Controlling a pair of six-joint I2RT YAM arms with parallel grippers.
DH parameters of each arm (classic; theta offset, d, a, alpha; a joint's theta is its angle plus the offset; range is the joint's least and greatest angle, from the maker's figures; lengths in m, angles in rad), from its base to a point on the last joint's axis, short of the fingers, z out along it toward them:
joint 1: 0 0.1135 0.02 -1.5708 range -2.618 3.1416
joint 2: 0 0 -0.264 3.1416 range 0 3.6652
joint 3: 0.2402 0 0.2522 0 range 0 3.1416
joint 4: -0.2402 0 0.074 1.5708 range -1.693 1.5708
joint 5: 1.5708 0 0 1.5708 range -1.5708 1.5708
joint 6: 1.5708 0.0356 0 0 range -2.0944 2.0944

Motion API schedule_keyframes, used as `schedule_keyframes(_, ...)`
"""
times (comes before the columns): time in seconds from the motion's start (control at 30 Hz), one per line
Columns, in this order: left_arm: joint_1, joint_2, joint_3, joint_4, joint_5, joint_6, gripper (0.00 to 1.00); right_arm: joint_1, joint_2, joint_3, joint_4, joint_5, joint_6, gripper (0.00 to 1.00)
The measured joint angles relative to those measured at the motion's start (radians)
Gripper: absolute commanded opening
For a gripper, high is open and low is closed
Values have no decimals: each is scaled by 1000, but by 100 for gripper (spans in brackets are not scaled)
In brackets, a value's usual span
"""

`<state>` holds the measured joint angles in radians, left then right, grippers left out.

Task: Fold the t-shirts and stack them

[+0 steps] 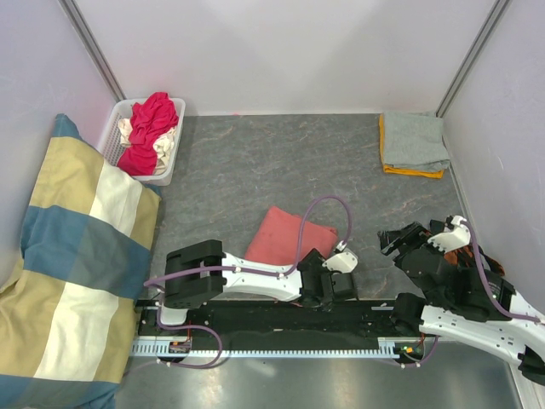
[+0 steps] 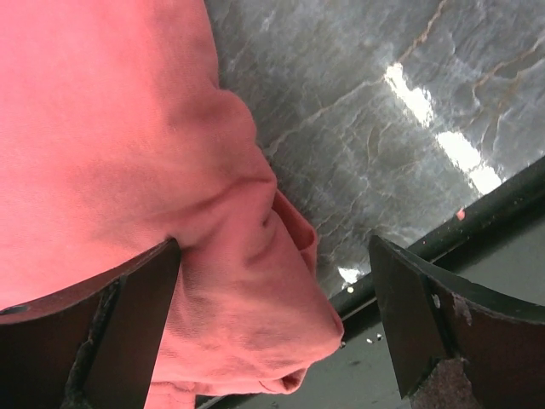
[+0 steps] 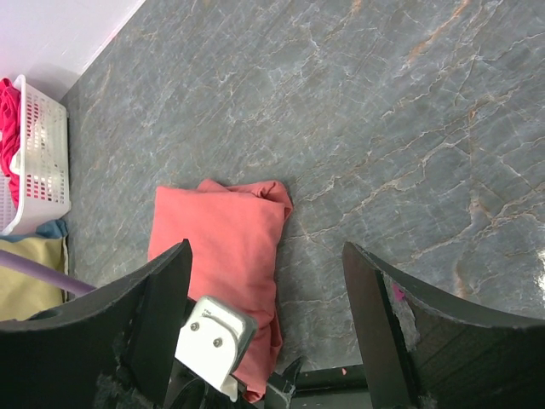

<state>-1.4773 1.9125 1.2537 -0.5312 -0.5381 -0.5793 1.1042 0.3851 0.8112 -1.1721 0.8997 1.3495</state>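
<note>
my left hand (image 2: 272, 332) gapes wide over the folded salmon t-shirt (image 1: 279, 234) on the tabletop (image 1: 255, 153), one finger (image 2: 136, 324) perhaps touching it; my right hand (image 1: 407, 243) gapes too, holding nothing.

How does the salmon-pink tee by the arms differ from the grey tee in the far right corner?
The salmon-pink tee lies alone on the table, loosely folded with a bunched edge; the grey tee lies flatter, stacked on an orange tee. Both are folded.

Near edge of salmon-pink t-shirt (image 1: 279, 232) behind left arm (image 1: 255, 274); cushion (image 1: 77, 256) partly out of frame.
</note>
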Motion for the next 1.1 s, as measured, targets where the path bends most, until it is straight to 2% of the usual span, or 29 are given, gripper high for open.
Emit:
schedule_keyframes(0.1,0,19,29,-33,-10,-18,100,0,-8,0,-10,0,2,80)
schedule_keyframes(0.17,-2,26,43,-55,-14,-31,96,0,-10,0,-15,0,5,80)
schedule_keyframes(0.27,-3,32,50,-79,-27,-51,78,0,-11,0,-18,0,11,80)
schedule_keyframes(0.33,-4,34,51,-103,-40,-68,72,0,-11,0,-18,0,14,80)
schedule_keyframes(0.43,-5,36,51,-132,-56,-89,57,0,-11,0,-18,0,17,80)
schedule_keyframes(0.47,-5,37,50,-145,-60,-95,47,0,-11,-1,-18,0,17,80)
schedule_keyframes(0.53,-5,38,44,-159,-64,-108,36,0,-15,-2,-18,0,19,80)
schedule_keyframes(0.57,-5,38,39,-167,-68,-113,19,0,-18,-3,-19,0,19,80)
schedule_keyframes(0.63,-6,38,31,-179,-85,-120,2,0,-26,-4,-19,0,21,81)
schedule_keyframes(0.93,-11,24,19,-192,-103,-146,2,0,-24,-41,-19,-6,32,81)
schedule_keyframes(1.1,-9,-25,16,-231,-99,-147,2,0,14,-66,0,-35,44,85)
